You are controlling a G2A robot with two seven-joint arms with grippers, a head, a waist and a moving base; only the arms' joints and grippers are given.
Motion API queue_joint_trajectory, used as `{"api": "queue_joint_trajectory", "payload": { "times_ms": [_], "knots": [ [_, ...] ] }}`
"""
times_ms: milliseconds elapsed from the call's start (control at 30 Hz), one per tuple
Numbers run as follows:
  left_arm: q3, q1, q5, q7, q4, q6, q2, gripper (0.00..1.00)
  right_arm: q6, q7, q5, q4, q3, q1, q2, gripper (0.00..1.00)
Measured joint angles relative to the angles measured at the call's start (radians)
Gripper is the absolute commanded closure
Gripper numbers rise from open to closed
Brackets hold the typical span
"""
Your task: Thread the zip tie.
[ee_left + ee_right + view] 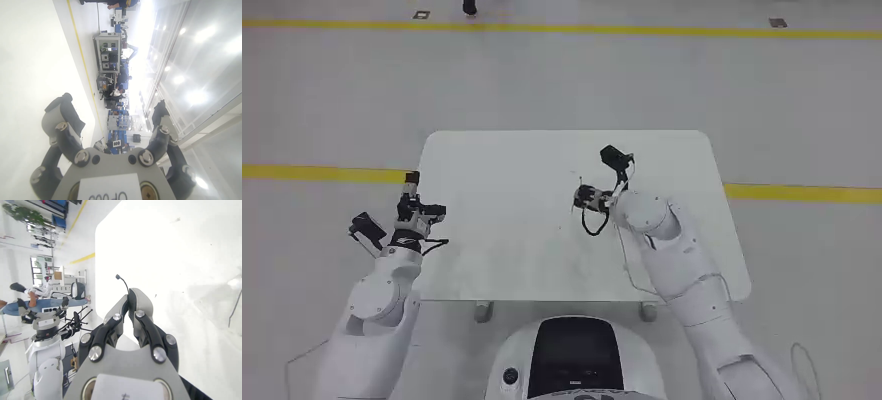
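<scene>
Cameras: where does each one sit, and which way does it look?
Top view: above the arms, looking down at the table; both arms show, left gripper at its edge, right gripper over it.
Left wrist view: on the left wrist, looking past the open left gripper and table into the room.
Right wrist view: on the right wrist, looking across the table; right gripper shut on the zip tie, left arm farther off.
Shared: top and right wrist views both show the zip tie.
</scene>
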Motion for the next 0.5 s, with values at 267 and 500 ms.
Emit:
{"api": "queue_joint_trajectory", "payload": {
  "times_ms": [267, 500],
  "knots": [
    [0.000, 0.000, 0.000, 0.000, 0.000, 0.000, 0.000, 0.00, -0.013, -0.009, 0.042, 0.127, -0.011, 0.101, -0.035, 1.00],
    [0.000, 0.000, 0.000, 0.000, 0.000, 0.000, 0.000, 0.00, -0.013, -0.008, 0.041, 0.127, -0.011, 0.100, -0.035, 1.00]
  ]
}}
